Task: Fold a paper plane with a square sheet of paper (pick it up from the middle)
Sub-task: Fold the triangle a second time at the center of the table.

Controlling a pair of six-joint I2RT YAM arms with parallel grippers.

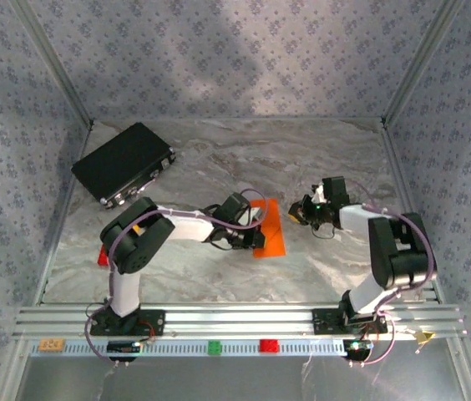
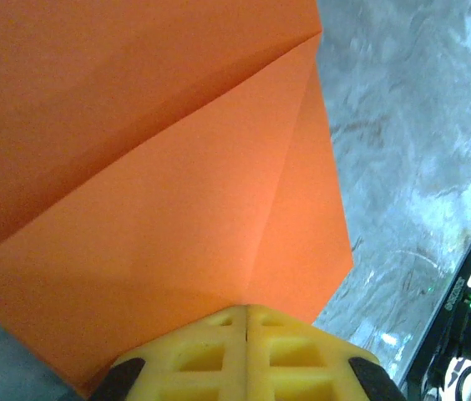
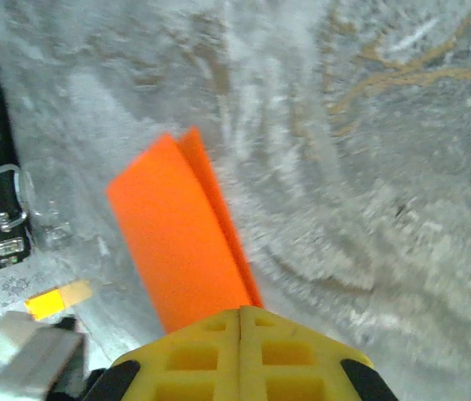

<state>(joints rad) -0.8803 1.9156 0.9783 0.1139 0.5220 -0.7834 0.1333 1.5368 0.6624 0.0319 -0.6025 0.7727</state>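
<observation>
1. Square sheet of paper [image 1: 273, 234]: partly folded with diagonal creases showing, lying at the centre of the bench [image 1: 302, 159].
2. Left end effector [image 1: 256, 234]: fingers together, tips over the paper's left side.
3. Right end effector [image 1: 301, 214]: fingers together, just right of the paper, not touching it.

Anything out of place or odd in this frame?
Nothing spilled or torn. The orange paper is part-folded, and in the right wrist view its layers do not line up at the far end. The black case lies skewed, far left.

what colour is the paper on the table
The paper is plain bright orange, clearest in the left wrist view.
</observation>
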